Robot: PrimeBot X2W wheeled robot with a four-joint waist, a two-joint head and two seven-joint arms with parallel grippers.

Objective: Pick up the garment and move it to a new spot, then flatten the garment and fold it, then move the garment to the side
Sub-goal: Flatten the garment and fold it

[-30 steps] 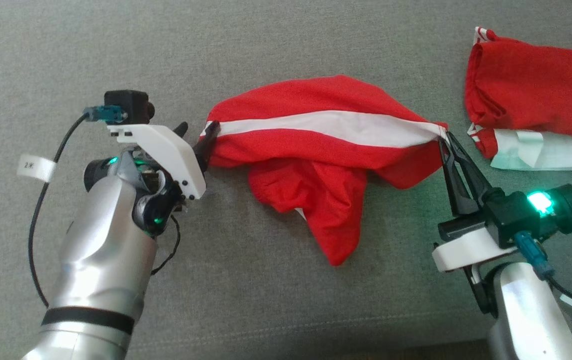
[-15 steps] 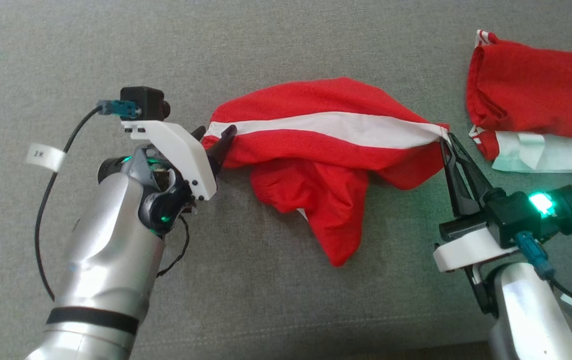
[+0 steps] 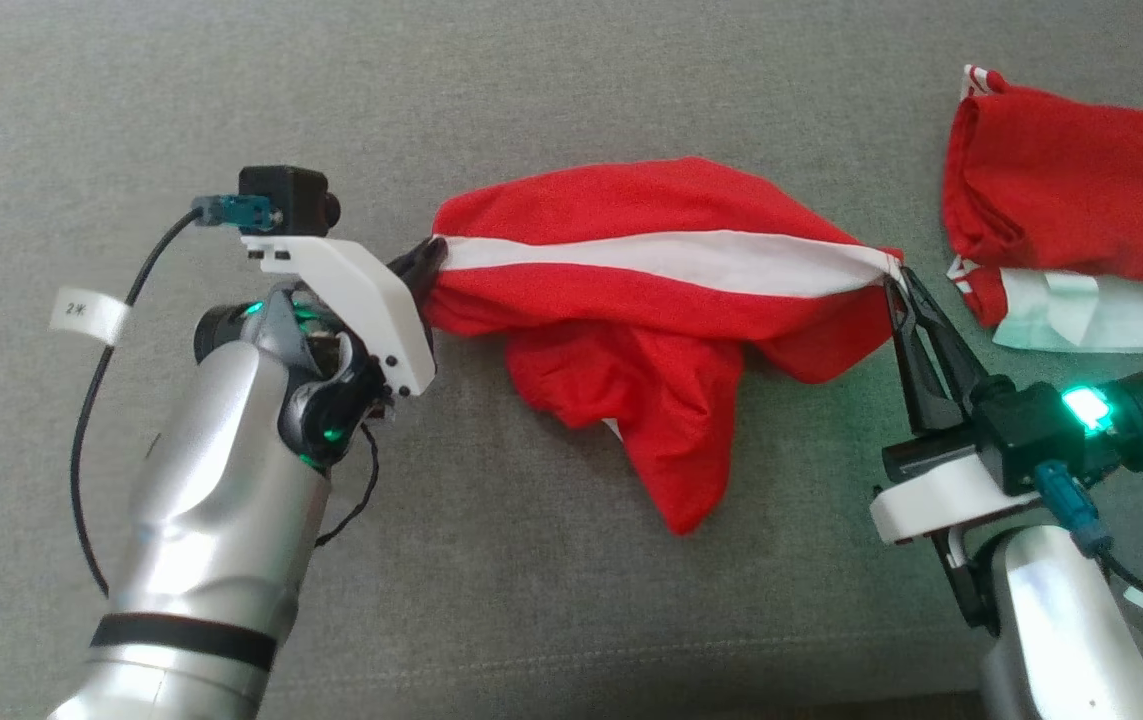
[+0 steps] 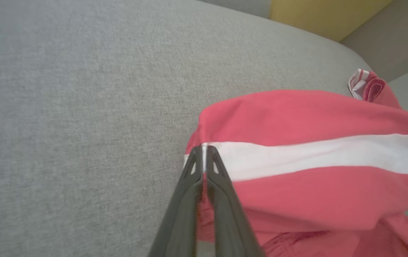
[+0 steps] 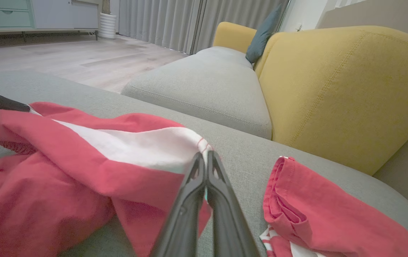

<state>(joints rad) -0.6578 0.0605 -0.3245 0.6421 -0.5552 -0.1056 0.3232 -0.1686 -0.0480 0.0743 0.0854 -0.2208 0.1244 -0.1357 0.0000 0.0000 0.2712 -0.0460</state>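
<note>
On the couch [image 3: 571, 90], left gripper [image 3: 427, 262] has just clamped the garment [image 3: 631, 320] by its stripe end, right gripper [image 3: 899, 287] pinching the opposite end, so a lift looks ready.

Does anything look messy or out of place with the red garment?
Yes. The red garment is stretched by its white stripe between the left claw and right claw, but the rest lies bunched and crumpled below it.
</note>
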